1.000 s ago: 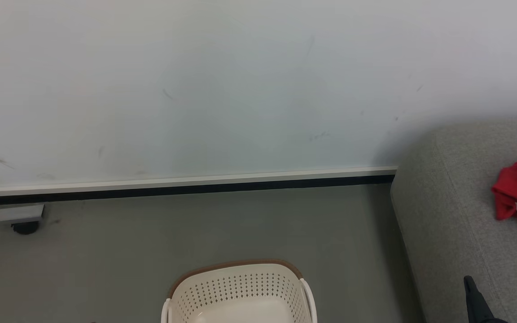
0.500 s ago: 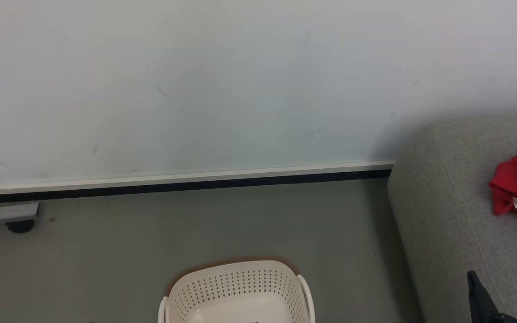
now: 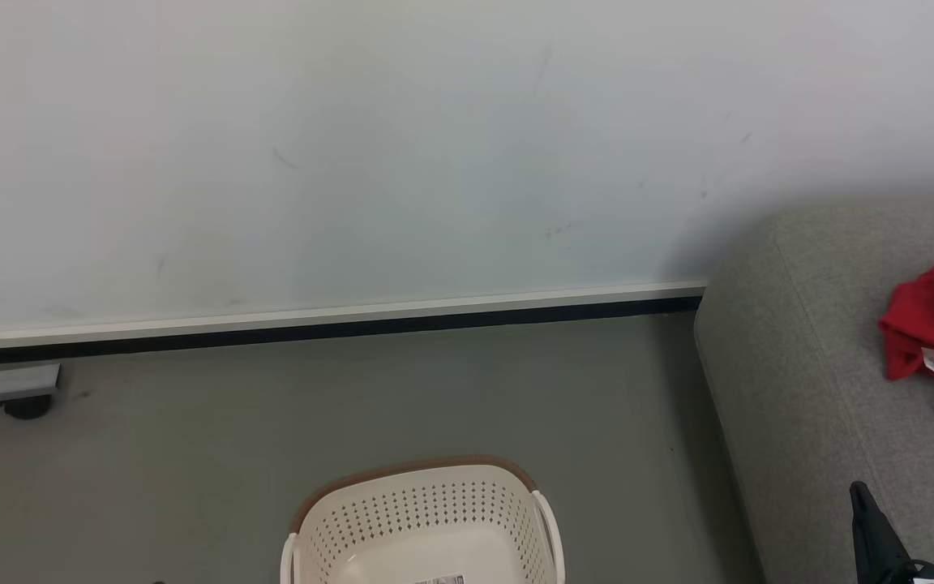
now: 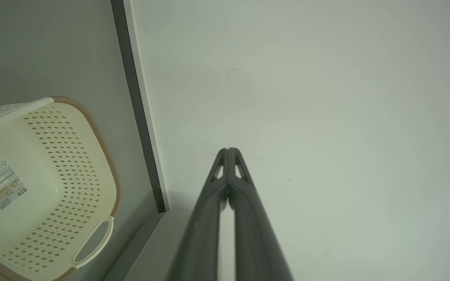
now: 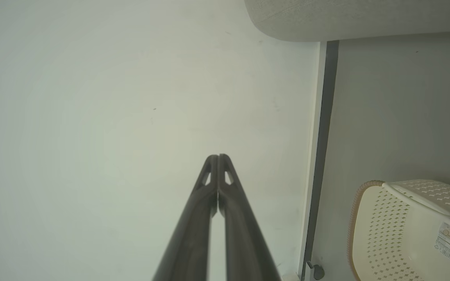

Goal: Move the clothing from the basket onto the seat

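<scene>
The 2 claws are pinched together on nothing, left gripper (image 4: 228,150) and right gripper (image 5: 218,157) aimed at the wall (image 3: 434,162), and the clothing (image 3: 925,316) lies on the seat (image 3: 807,365), well apart from the basket (image 3: 422,519). The job looks about done, so best check the basket's bottom for stray cloth before stopping; its near half is cut off in the head view, and the red pile runs off the right edge

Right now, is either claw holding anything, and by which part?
Nothing is held. The left claw and the right claw are both shut, fingertips together with nothing between them; the red clothing lies on the seat.
</scene>
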{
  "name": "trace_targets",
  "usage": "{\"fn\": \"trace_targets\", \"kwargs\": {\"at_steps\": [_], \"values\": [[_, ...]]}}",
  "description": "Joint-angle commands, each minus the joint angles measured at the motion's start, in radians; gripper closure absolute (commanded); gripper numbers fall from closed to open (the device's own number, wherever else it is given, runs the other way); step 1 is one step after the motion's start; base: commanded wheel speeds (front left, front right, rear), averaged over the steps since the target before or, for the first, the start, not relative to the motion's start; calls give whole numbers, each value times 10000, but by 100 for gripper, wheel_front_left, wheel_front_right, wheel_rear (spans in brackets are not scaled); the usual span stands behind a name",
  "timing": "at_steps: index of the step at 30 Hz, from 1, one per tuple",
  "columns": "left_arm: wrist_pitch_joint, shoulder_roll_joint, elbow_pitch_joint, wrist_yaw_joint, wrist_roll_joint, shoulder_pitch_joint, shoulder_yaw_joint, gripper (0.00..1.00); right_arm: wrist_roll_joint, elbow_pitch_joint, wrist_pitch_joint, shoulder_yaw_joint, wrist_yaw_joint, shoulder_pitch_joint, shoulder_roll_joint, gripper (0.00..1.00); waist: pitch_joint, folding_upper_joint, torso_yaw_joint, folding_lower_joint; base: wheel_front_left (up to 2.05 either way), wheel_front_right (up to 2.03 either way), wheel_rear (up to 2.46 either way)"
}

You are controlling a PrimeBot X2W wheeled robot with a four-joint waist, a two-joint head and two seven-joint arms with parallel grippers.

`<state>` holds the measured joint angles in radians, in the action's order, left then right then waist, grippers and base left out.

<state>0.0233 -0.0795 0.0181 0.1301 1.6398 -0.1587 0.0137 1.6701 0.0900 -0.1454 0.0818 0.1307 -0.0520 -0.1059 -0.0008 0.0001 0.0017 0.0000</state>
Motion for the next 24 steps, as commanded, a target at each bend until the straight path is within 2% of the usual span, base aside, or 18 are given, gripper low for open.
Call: {"fn": "trace_targets", "kwargs": {"at_steps": [1,24], "values": [[-53,-5,21,13,228,96,41,100,175,44,-64,44,2,61,3,100,19,-1,-16,0,0,0,0],[-117,51,15,13,123,97,99,100,28,53,-175,149,2,76,101,100,19,-1,-16,0,0,0,0]]}}
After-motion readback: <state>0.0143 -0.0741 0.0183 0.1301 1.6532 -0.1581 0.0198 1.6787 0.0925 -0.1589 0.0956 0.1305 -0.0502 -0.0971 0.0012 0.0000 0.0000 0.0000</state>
